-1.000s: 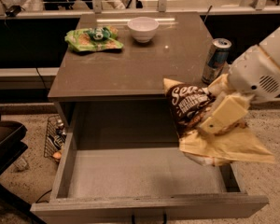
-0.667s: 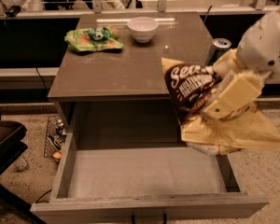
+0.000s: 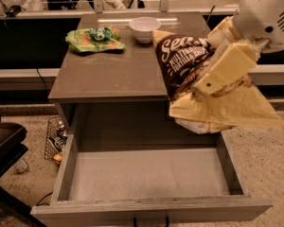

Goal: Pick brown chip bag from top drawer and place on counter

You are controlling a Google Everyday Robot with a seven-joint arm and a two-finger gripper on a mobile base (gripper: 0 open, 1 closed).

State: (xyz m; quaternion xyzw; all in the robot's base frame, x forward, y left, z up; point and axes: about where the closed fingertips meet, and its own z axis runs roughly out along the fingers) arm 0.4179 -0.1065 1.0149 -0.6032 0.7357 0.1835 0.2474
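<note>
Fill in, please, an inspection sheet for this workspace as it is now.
Surface: glossy grey-brown counter.
Job's things: wide grey top drawer open, nothing seen inside; crinkly dark brown chip bag held in the air near the counter's right edge.
Clutter: flat green bag and white bowl at the counter's back.
Grippers: pale yellow gripper at right, shut on the chip bag.
Cables: thin black cables at the left of the cabinet.
Surroundings: wire basket on the floor, left of the cabinet.

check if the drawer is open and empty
Open and empty: the drawer is pulled out, its bottom bare. The gripper holds the bag in the air above the drawer's right rear, by the counter's corner.
</note>
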